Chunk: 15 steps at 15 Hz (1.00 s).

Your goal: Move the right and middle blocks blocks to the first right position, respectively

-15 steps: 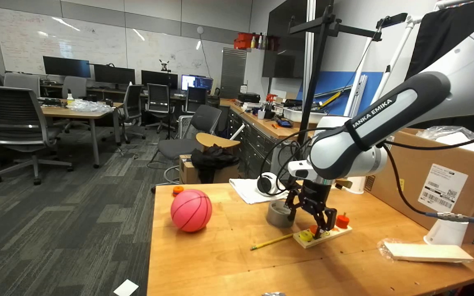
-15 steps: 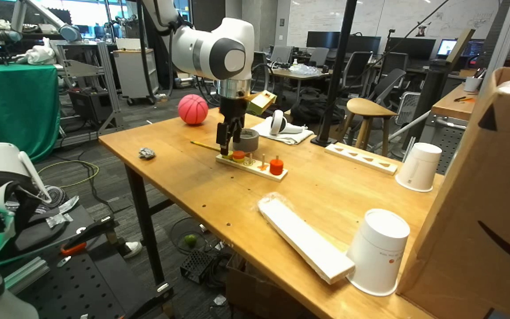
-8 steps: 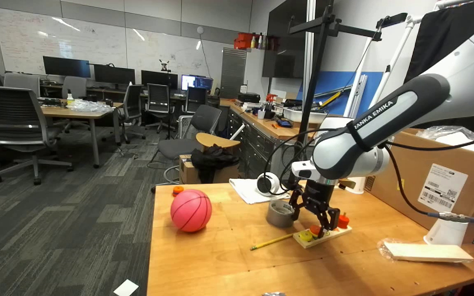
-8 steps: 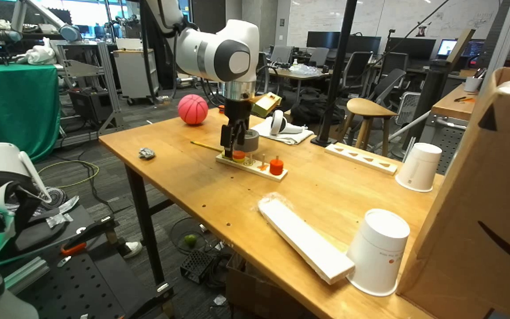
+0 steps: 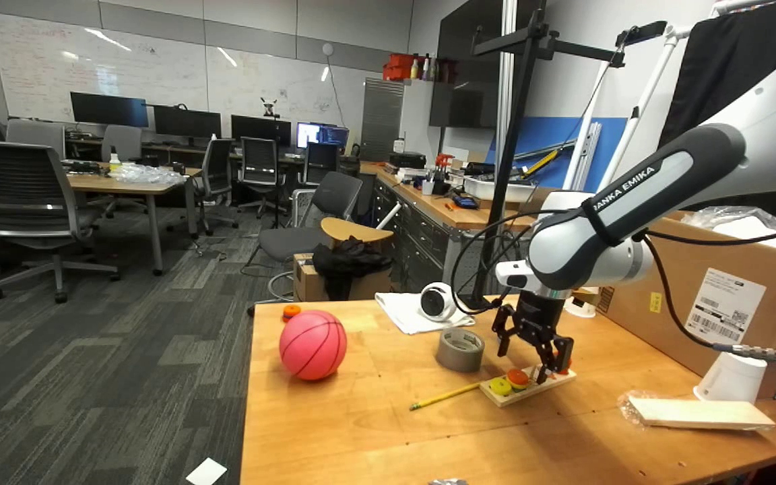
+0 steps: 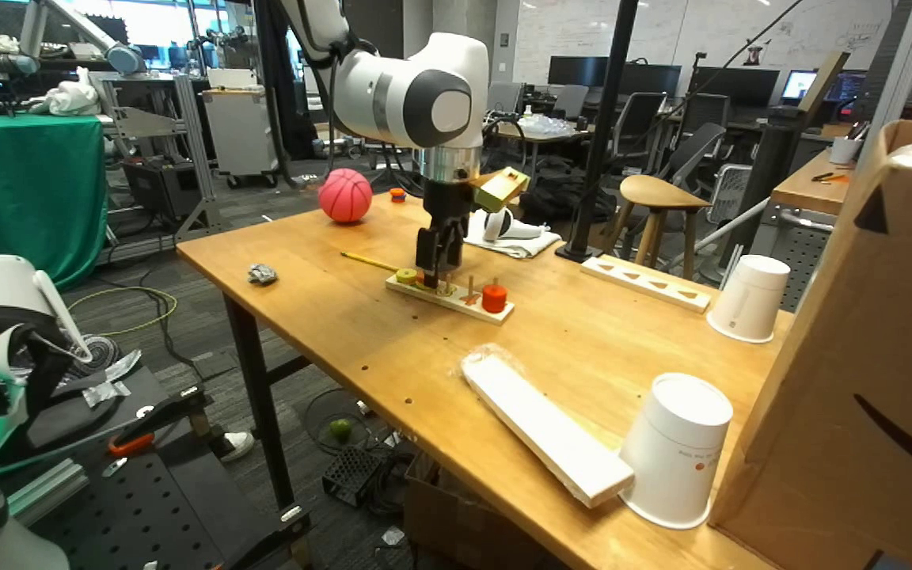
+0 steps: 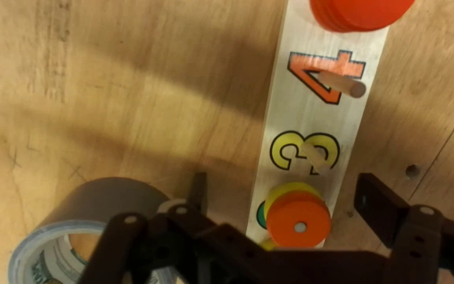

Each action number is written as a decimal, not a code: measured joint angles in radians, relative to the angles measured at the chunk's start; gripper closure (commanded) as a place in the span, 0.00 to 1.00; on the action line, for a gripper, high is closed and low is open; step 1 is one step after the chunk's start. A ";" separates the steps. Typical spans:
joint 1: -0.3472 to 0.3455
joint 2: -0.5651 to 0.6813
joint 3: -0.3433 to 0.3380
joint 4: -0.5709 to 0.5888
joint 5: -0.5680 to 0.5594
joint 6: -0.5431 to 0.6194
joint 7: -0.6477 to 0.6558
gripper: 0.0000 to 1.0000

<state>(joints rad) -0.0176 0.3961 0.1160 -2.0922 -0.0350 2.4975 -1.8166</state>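
Jaws wide and empty, the gripper (image 7: 283,193) hangs over a wooden board (image 7: 309,114) where an orange block (image 7: 298,219) tops a yellow block (image 7: 290,187) toward the left and a red block (image 6: 494,298), perhaps a stack, too blurred to be sure, stands at the right end. Orange and red look light, stiff and smooth, best pinched across their round sides.

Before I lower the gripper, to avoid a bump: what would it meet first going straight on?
The open gripper points down: likely it meets the orange disc first, or the bare peg beside that; depth is unclear.
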 measured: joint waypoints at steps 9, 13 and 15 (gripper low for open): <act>0.001 -0.016 0.022 -0.009 0.000 0.000 0.019 0.05; 0.008 -0.018 0.022 -0.015 0.000 0.000 0.032 0.16; 0.008 -0.018 0.022 -0.018 0.000 0.000 0.035 0.41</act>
<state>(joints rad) -0.0094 0.3785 0.1385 -2.1100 -0.0347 2.4974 -1.7816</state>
